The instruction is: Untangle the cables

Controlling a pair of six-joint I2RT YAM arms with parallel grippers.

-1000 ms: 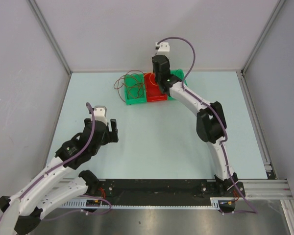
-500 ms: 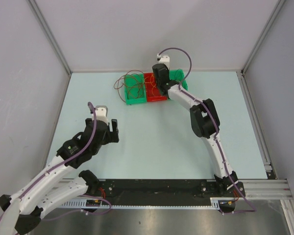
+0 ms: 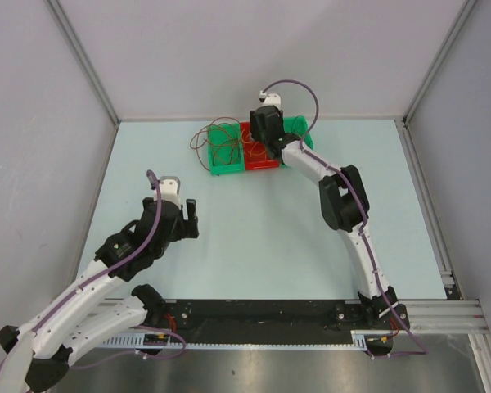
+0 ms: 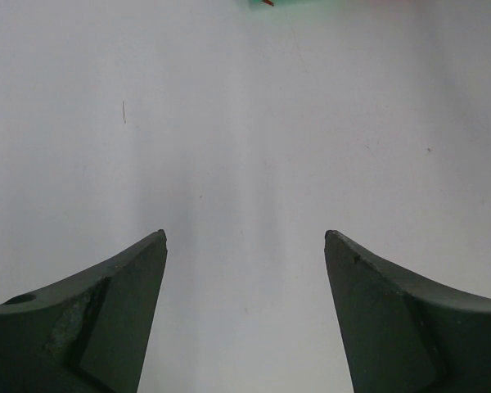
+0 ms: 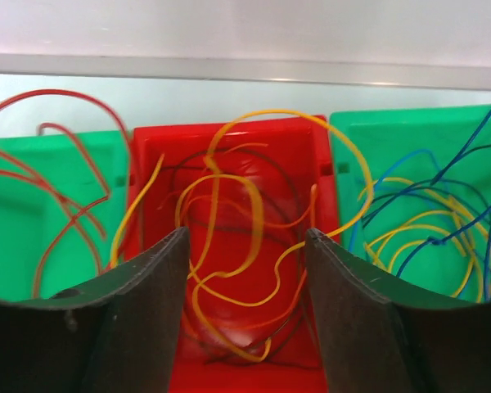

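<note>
The right gripper [image 5: 247,233] has lowered to the red bin [image 5: 229,135]; jaws wide, cables [image 5: 216,196] between them, opening to let cable go into the bin. The left gripper [image 4: 245,237] idles, jaws wide

Pale blue-green table [image 3: 254,246] fills centre; matte, evenly lit. Plain grey back wall [image 3: 254,57] at 12 o'clock. Grey left panel [image 3: 33,164] at 9 o'clock, grey right panel [image 3: 475,164] at 3 o'clock. Slim metal left post [image 3: 86,70] rises at 11 o'clock, right post [image 3: 438,65] at 1 o'clock. Metal side rail [image 3: 430,213] along table edge at 3 o'clock. Black strip [image 3: 262,311] across near edge at 6 o'clock, brushed steel sheet [image 3: 270,368] just below it. Light soft, diffuse; shadows faint. Up close, tabletop shows few tiny dark specks.
</note>
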